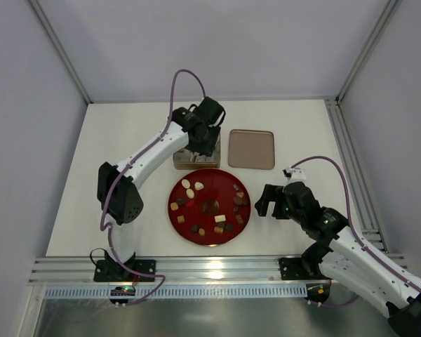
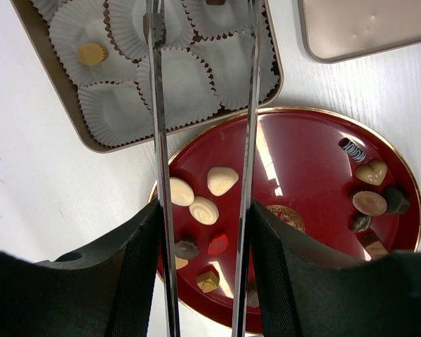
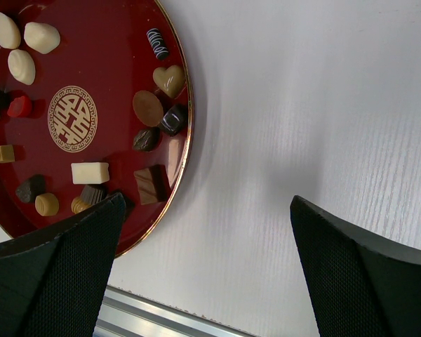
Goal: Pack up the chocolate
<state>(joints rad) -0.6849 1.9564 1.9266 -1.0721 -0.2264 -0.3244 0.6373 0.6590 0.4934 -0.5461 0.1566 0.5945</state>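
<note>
The step in hand looks like the drop-off. The left pincer [image 2: 202, 17] hangs over the box [image 2: 276, 67], its thin blades apart with nothing between them, so it is released above an empty cup [image 2: 182, 88]. One round tan piece [image 2: 92, 53] sits in a cup at the 10 o'clock corner of the left wrist view. A dark piece shows at the top edge, too cropped to judge.

Most of the chocolate [image 2: 222, 180] lies loose on the red plate [image 2: 316, 140] at mid-desk. The box is at the plate's 12 o'clock and the lid [image 2: 365, 28] at its 1 o'clock. The right pincer [image 3: 207, 203] is released wide over bare desk at the plate's 3 o'clock, holding nothing.

The next move probably calls for the left arm to swing to the plate and straddle one piece across its short side, clear of its neighbours.

In the right wrist view, the striped dark piece [image 3: 157, 43] runs from 11 to 5 o'clock. The white bar [image 3: 90, 172] lies 9 to 3.
</note>
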